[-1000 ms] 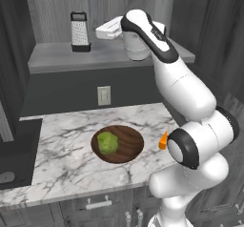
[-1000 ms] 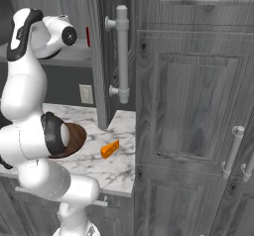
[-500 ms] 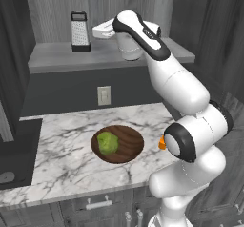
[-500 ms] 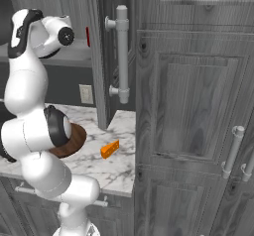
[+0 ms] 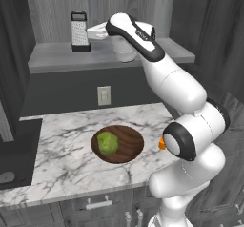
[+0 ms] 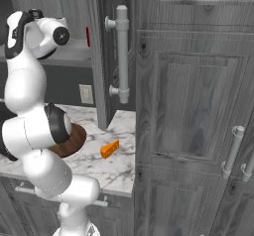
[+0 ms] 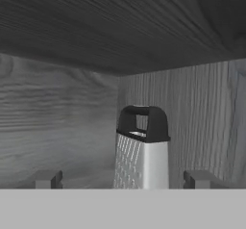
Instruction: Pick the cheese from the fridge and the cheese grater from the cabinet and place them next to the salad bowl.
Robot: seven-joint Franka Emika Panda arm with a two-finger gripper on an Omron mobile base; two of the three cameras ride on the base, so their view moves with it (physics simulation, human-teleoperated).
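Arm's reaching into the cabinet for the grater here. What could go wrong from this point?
The grater stands upright and narrow on the cabinet shelf, so a finger touching it early could tip it or push it back. The open end effector has it roughly centred, but the low cabinet ceiling leaves little room to lift. The glass beside the forearm could get knocked.

A white marble table point(image 5: 62, 159) carries a dark wooden salad bowl point(image 5: 127, 142) holding lettuce point(image 5: 107, 142) at its centre, with an orange cheese point(image 6: 109, 149) wedge at 3 o'clock. Above, at 12 o'clock, a grey cabinet point(image 5: 47, 21) shelf board point(image 5: 57, 59) holds an upright cheese grater point(image 5: 79, 31).
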